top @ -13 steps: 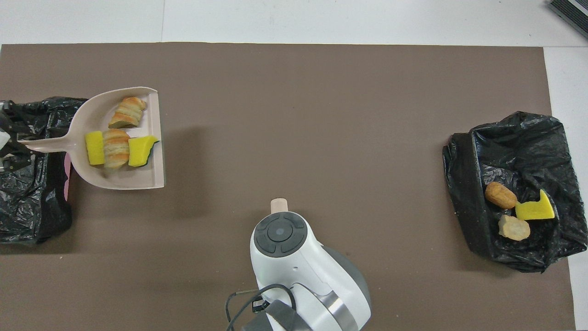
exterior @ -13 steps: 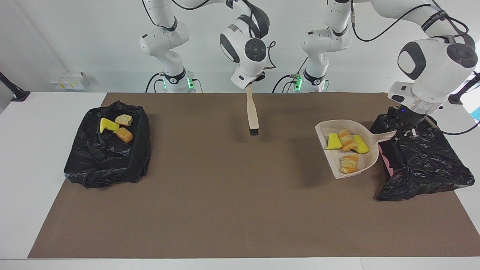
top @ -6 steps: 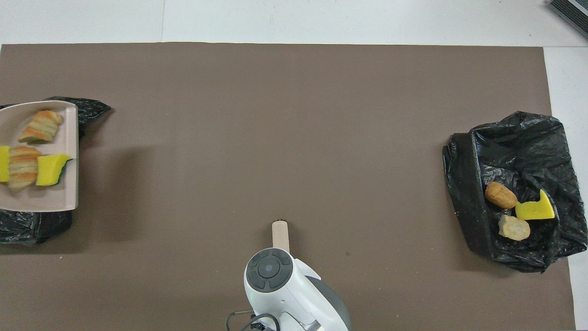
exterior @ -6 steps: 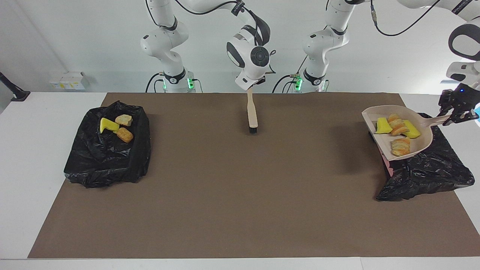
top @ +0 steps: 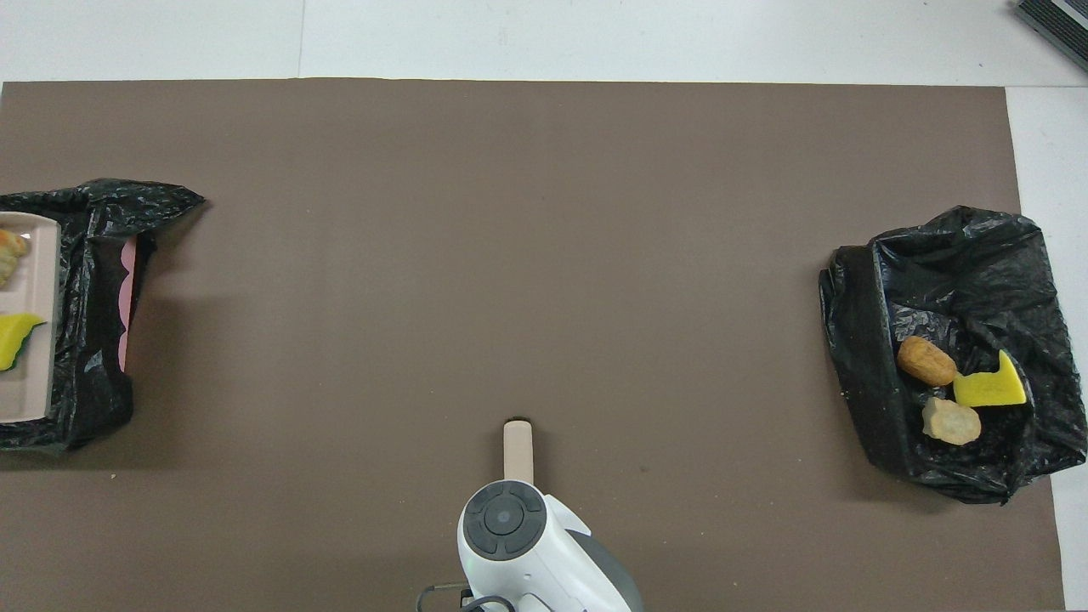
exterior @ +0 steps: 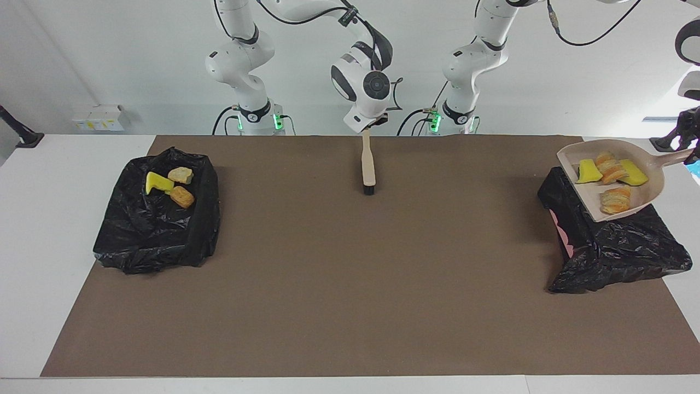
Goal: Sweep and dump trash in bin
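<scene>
My left gripper (exterior: 690, 152) is shut on the handle of the beige dustpan (exterior: 590, 198) and holds it in the air over the black-bagged bin (exterior: 618, 246) at the left arm's end. Several pieces of trash lie in the pan: yellow sponge chunks (exterior: 588, 172) and orange bread lumps (exterior: 615, 200). In the overhead view only the pan's front edge (top: 34, 391) shows, over the bin (top: 93, 340). My right gripper (exterior: 365, 129) is shut on a beige brush (exterior: 368, 164), which rests bristles down on the mat near the robots; the brush also shows in the overhead view (top: 518, 446).
A second black-bagged bin (exterior: 153, 235) stands at the right arm's end; it also shows in the overhead view (top: 952, 263). It holds three pieces: a yellow one (exterior: 156, 182), a tan one (exterior: 180, 175) and an orange one (exterior: 182, 197). A brown mat (exterior: 350, 284) covers the table.
The left arm has lifted the loaded dustpan and carried it toward its own end of the table, over the bin there. The right arm has drawn the brush back toward the robots.
</scene>
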Controlling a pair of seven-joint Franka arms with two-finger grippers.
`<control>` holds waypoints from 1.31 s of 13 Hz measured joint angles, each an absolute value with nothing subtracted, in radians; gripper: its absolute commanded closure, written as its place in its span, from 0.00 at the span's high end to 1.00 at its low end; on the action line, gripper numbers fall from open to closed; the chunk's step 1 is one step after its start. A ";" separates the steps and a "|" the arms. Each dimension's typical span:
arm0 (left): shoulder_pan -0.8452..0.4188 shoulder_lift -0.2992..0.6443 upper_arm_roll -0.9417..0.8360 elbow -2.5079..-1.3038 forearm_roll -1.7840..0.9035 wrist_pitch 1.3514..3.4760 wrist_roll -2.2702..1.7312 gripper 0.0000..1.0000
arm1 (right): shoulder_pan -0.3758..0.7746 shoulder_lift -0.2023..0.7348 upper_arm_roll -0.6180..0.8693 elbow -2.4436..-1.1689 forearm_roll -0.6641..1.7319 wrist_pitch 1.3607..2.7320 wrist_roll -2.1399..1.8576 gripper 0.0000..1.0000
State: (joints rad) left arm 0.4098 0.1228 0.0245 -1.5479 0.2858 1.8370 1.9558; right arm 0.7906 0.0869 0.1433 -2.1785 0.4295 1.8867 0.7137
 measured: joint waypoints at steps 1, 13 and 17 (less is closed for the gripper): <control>0.410 0.126 0.025 -1.548 0.339 1.870 1.938 0.00 | 0.789 0.087 0.142 -2.179 0.430 1.887 0.714 0.71; 0.401 0.022 0.015 -1.865 0.852 2.233 1.590 0.00 | 0.368 0.085 0.121 -2.063 0.370 1.897 0.605 1.00; 0.400 0.014 0.014 -1.864 0.896 2.224 1.593 0.00 | 0.218 0.069 0.118 -2.001 0.157 1.861 0.505 1.00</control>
